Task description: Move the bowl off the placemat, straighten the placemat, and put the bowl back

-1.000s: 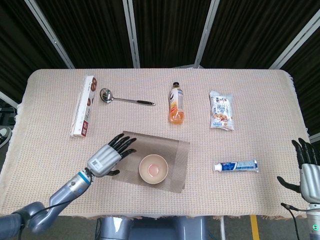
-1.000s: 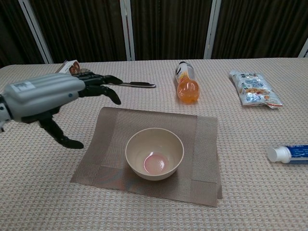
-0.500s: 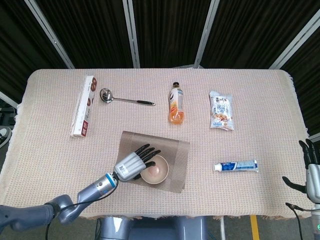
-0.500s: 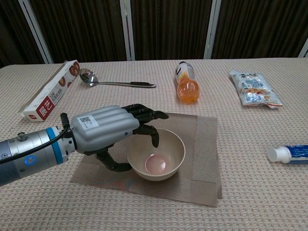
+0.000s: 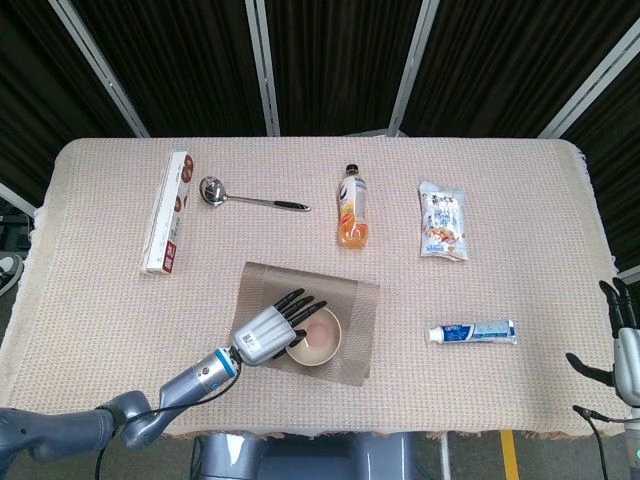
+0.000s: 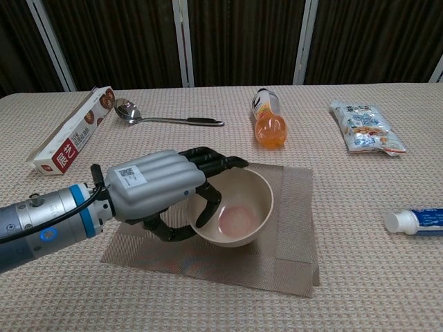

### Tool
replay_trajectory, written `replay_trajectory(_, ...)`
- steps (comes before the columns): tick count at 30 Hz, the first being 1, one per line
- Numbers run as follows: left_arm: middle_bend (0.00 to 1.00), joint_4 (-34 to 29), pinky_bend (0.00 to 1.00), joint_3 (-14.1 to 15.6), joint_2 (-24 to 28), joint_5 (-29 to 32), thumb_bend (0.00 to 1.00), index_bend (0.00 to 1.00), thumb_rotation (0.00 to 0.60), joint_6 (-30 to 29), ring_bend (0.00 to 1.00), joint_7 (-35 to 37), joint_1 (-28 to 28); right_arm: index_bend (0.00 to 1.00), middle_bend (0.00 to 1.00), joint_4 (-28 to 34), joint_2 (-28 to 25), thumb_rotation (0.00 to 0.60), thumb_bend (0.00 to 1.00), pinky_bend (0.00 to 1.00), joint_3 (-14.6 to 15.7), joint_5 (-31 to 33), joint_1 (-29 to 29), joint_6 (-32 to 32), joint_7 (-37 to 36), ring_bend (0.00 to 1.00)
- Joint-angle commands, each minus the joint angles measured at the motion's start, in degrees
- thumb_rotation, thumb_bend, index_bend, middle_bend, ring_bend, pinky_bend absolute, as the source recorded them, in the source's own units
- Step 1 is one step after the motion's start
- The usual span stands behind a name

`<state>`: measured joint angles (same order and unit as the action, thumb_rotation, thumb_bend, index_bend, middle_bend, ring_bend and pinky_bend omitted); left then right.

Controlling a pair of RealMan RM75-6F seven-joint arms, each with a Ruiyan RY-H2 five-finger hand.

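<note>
woven beige table cloth (image 5: pixel 500 200), dark curtains behind. skewed placemat (image 6: pixel 291 228) near front edge. left hand (image 6: pixel 156 190) grips bowl (image 6: pixel 239 207) by its rim, tilted over mat. right hand (image 5: pixel 625 345) at table edge, fingers spread, empty.

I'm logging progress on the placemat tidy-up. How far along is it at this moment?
Nothing looks finished yet. In hand: the left hand grips the near rim of the bowl, which is tilted and seems to be lifting, yet is over the placemat. Left to do: set the bowl aside, square the skewed placemat, return the bowl. The right hand waits open at the table's edge.
</note>
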<state>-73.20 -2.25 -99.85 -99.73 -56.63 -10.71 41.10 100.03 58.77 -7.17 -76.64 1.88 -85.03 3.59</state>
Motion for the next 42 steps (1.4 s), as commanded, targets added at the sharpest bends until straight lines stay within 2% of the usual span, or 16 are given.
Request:
replay_trajectory(1,0.0,-0.33,0.0,-0.17,0.75,0.41,0.37,0.69,0.6,-0.85,0.0,-0.29,-0.18,0.0,0.0,-0.01,0.06,0.6,0.0,0.0,0.05,-0.05,0.01,0.0,0.11,0.0)
replay_trajectory(9,0.0,-1.53,0.0,-3.48,6.62,5.04,0.37,0.69,0.6,-2.96,0.0,0.74,-1.22,0.0,0.0,0.16,0.04,0.6,0.0,0.0,0.25,-0.44,-0.02,-0.03,0.22,0.0)
replay_trajectory(14,0.0,0.25,0.0,-7.5,10.75,13.25,0.37,0.68,0.6,1.24,0.0,1.45,-0.9,0.0,0.0,0.32,0.14,0.6,0.0,0.0,0.42,-0.64,0.05,0.06,0.77,0.0)
replay_trajectory(18,0.0,3.66,0.0,-9.34,12.3,18.74,0.37,0.67,0.6,5.65,0.0,1.3,0.08,0.0,0.0,0.31,0.42,0.6,0.0,0.0,0.34,-0.28,0.28,0.38,1.39,0.0)
replay_trajectory(27,0.0,7.27,0.0,-8.04,14.19,23.64,0.38,0.65,0.6,10.46,0.0,4.79,-0.71,0.0,0.0,0.02,1.05,0.6,0.0,0.0,0.63,0.02,0.76,1.41,2.45,0.0)
replay_trajectory(32,0.0,8.04,0.0,-7.63,14.52,27.65,0.38,0.64,0.6,14.56,0.0,2.59,-0.17,0.0,0.0,0.31,1.14,0.6,0.0,0.0,0.62,-0.31,0.83,1.14,2.85,0.0)
replay_trajectory(36,0.0,7.85,0.0,-7.52,14.4,30.0,0.38,0.62,0.6,15.16,0.0,0.5,-0.02,0.0,0.0,0.26,1.21,0.6,0.0,0.0,0.7,-0.15,0.88,1.36,3.05,0.0)
replay_trajectory(38,0.0,7.83,0.0,-7.39,14.3,30.59,0.37,0.55,0.6,15.1,0.0,-0.09,-0.09,0.0,0.0,0.23,1.21,0.6,0.0,0.0,0.69,-0.11,0.89,1.37,3.02,0.0)
replay_trajectory(40,0.0,7.73,0.0,-7.22,14.16,31.24,0.37,0.42,0.6,15.03,0.0,-0.63,-0.18,0.0,0.0,0.25,1.17,0.6,0.0,0.0,0.69,-0.14,0.86,1.33,2.96,0.0)
replay_trajectory(42,0.0,7.39,0.0,-7.04,14.13,31.53,0.32,0.24,0.6,14.65,0.0,-0.85,-0.31,0.0,0.0,0.31,1.1,0.6,0.0,0.0,0.71,-0.24,0.82,1.23,2.89,0.0)
